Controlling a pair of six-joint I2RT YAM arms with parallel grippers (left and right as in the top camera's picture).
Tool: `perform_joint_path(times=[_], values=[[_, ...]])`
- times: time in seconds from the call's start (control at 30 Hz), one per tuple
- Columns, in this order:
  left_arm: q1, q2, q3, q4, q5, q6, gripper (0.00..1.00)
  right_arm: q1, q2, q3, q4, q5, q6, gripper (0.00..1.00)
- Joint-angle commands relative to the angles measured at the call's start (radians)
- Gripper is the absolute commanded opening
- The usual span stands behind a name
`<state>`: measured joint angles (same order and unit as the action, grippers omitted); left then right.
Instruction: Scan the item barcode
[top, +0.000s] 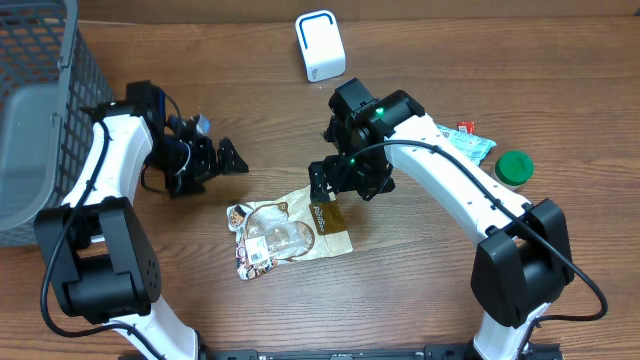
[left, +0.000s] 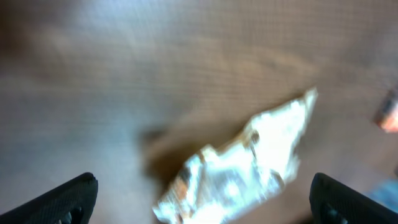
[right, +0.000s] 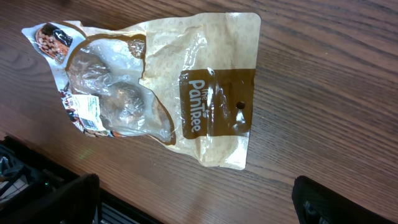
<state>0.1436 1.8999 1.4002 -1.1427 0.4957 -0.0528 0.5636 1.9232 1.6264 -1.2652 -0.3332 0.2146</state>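
Overhead, the snack bag (top: 290, 230) lies flat on the wooden surface (top: 420, 300) between the arms. The right fingers (right: 336, 202) are spread wide just above its brown header end and hold nothing. The left fingers (left: 68, 199) are also apart and empty, off to the bag's left. Best to pinch the flat header (right: 214, 118), not the bulging middle, leaving the white label (right: 84, 106) uncovered so it can face the white box (top: 320, 45), presumably the scanner.
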Motion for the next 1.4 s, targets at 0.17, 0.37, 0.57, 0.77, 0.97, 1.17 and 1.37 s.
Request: perform_joint_path(times=[0.17,0.37,0.57,0.77,0.97,1.17,1.37], values=[[-0.021,-0.026,-0.001,-0.264,0.08,0.09,0.91,0.002,-0.026,-0.005,0.005,-0.001,0.006,1.0],[-0.083,-0.026,-0.065,-0.291,0.072,0.105,0.82,0.002,-0.026,-0.005,0.005,-0.001,0.006,1.0],[-0.193,-0.027,-0.132,-0.169,-0.017,-0.076,0.87,0.002,-0.026,-0.005,0.005,-0.001,0.006,1.0],[-0.263,-0.078,-0.133,-0.15,-0.191,-0.239,0.82,0.002,-0.026,-0.005,0.005,-0.001,0.006,1.0],[-0.265,-0.28,-0.133,-0.162,-0.372,-0.394,0.82,0.002,-0.026,-0.005,0.005,-0.001,0.006,1.0],[-0.291,-0.537,-0.134,-0.156,-0.47,-0.498,0.84,0.002,-0.026,-0.005,0.005,-0.001,0.006,1.0],[-0.364,-0.597,-0.159,-0.232,-0.499,-0.54,0.87,0.002,-0.026,-0.005,0.005,-0.001,0.006,1.0]])
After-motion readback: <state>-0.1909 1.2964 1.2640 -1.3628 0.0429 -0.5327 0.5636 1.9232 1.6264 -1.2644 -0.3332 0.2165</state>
